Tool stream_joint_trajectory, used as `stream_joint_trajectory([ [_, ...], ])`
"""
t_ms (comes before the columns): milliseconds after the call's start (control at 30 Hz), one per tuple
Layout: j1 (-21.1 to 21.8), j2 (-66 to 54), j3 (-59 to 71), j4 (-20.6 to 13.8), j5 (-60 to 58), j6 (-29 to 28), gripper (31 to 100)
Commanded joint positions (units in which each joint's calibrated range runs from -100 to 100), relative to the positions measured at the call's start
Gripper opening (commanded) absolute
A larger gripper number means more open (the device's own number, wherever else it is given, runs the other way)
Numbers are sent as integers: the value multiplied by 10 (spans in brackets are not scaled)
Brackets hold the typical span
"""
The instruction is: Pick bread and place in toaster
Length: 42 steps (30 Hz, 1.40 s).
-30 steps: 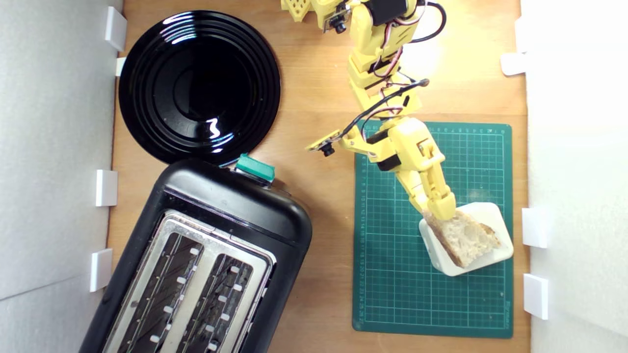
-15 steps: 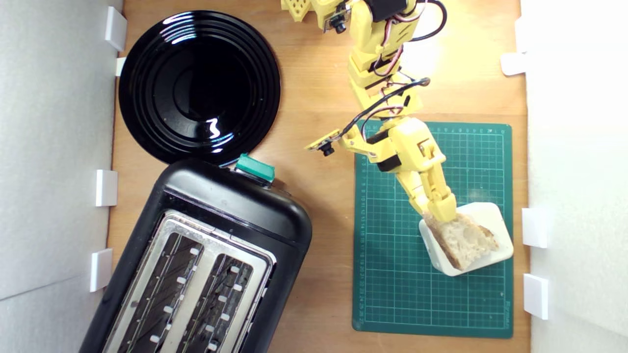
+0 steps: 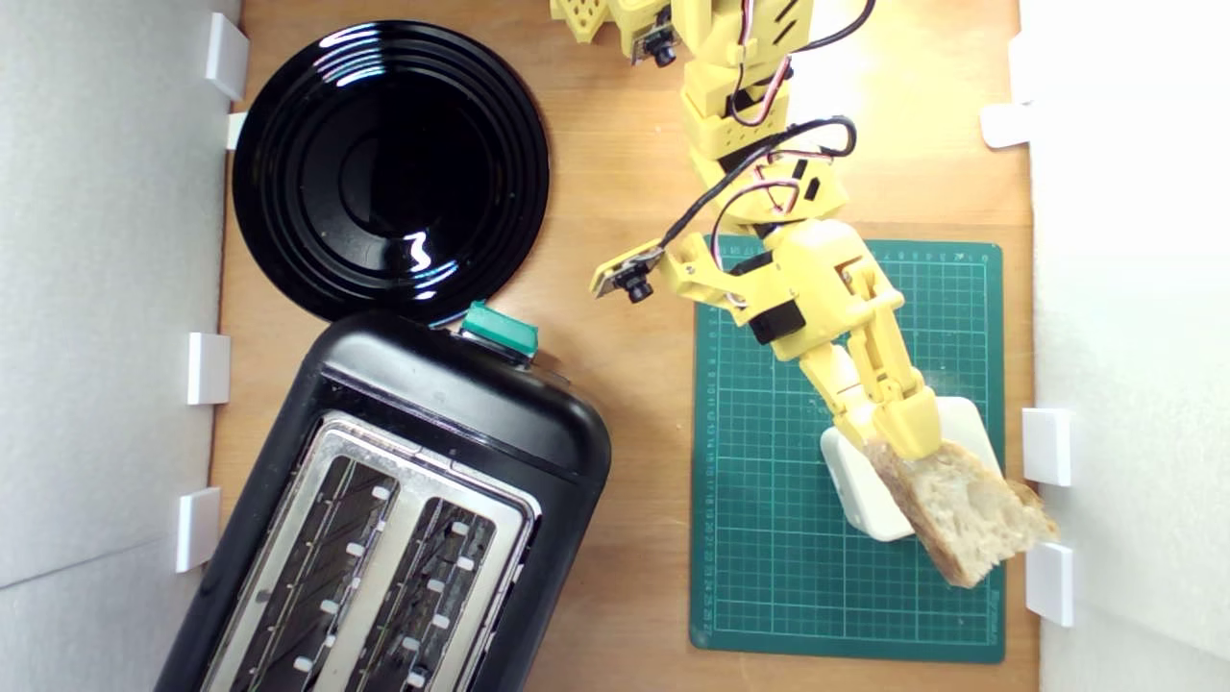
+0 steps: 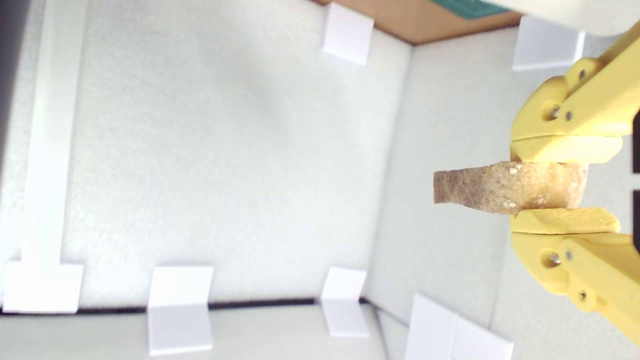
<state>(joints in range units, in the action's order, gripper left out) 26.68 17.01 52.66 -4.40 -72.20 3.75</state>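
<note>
The bread, a wedge with pale holey crumb and a tan crust, hangs off the surface over the green mat's lower right corner in the exterior view. My yellow gripper is shut on its upper end. In the wrist view the two yellow fingers pinch the bread edge-on, with white walls behind. The toaster, black with a silver two-slot top and a green lever knob, stands at the lower left of the exterior view, well apart from the gripper.
A white rounded-corner block sits on the green cutting mat, partly under the bread. A round black plate lies at the upper left. White foam walls with small white brackets close in both sides of the wooden table.
The gripper has lifted the bread off the white block and carried it toward the exterior view's lower right; the arm's upper links have shifted with it.
</note>
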Motion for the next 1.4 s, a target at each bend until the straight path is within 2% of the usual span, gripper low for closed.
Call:
stream_joint_trajectory([
  [0, -22, -90, -3, 6, -5, 3, 494],
  [300, -53, -189, -4, -3, -6, 1, 493],
  [567, -57, -225, -9, -4, -5, 5, 493],
  [667, -61, -242, -10, 0, 7, 23, 493],
  [867, -61, -376, -19, 0, 248, 30, 493],
  [1100, -61, -485, -20, -5, 409, 34, 493],
  [1200, -62, -519, -28, 3, 466, 64, 493],
  [1267, -61, -535, -61, 4, 544, 96, 494],
  [1367, -61, -552, -126, 4, 655, 114, 494],
])
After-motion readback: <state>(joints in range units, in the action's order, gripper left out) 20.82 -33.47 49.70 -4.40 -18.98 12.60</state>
